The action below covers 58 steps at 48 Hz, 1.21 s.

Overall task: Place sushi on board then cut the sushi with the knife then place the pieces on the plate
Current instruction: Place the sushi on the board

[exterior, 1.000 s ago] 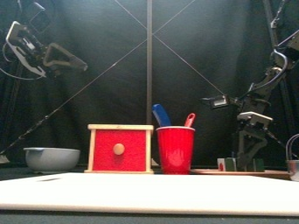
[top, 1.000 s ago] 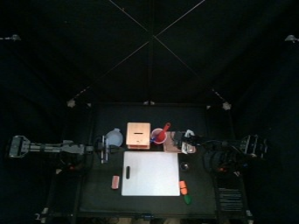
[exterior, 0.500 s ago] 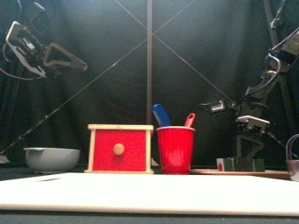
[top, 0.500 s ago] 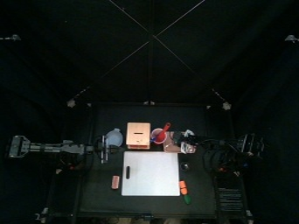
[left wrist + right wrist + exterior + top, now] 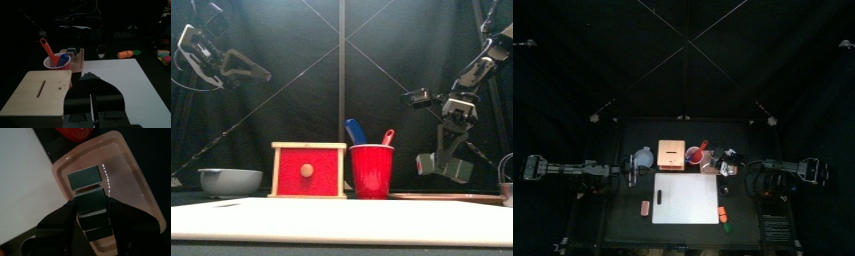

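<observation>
The sushi roll (image 5: 85, 179), a row of dark green blocks, sits between my right gripper's (image 5: 91, 213) jaws, which are shut on it. In the front view the sushi roll (image 5: 444, 164) hangs tilted above the pink tray (image 5: 454, 197), clear of it. Seen from the right wrist, the pink tray (image 5: 130, 175) lies directly below the roll. The white cutting board (image 5: 687, 198) fills the table's front middle. A red cup (image 5: 372, 170) holds the blue knife (image 5: 356, 131) and the red knife (image 5: 388, 137). My left gripper (image 5: 90, 76) is held shut, high above the table at the far left.
The wooden box (image 5: 309, 170) with its red drawer front stands left of the cup. A blue-grey bowl (image 5: 230, 181) is at the far left, and a small pail with a wire handle shows at the right edge. Small toy foods (image 5: 723, 214) lie beside the board.
My right gripper has risen from the pink tray, lifting the sushi roll off it and tilting it. The left arm has stayed still.
</observation>
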Motion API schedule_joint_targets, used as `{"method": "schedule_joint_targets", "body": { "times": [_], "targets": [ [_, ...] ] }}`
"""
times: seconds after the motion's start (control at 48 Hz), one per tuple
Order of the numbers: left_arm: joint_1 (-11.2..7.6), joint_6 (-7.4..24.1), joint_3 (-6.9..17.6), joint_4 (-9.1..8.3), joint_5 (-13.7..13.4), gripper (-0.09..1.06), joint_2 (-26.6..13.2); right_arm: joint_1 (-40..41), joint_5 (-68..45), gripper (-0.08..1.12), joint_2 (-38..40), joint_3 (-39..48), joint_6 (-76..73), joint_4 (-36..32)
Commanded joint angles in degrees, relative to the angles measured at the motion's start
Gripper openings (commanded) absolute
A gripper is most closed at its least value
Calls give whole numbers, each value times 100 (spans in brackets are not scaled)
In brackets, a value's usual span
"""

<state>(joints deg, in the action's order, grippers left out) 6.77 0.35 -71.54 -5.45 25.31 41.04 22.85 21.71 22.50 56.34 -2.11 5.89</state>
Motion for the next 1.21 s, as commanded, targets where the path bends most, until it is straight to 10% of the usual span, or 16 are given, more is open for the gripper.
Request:
{"method": "schedule_joint_targets", "body": {
  "times": [0.021,1.208],
  "targets": [
    [18,-26,70,-9,26,-1,-9,-105,-114,58,246,-70,-62,316],
    [-18,-18,-35,9,26,-1,-9,-2487,-1679,58,-1239,-879,-3331,686]
  ]
}}
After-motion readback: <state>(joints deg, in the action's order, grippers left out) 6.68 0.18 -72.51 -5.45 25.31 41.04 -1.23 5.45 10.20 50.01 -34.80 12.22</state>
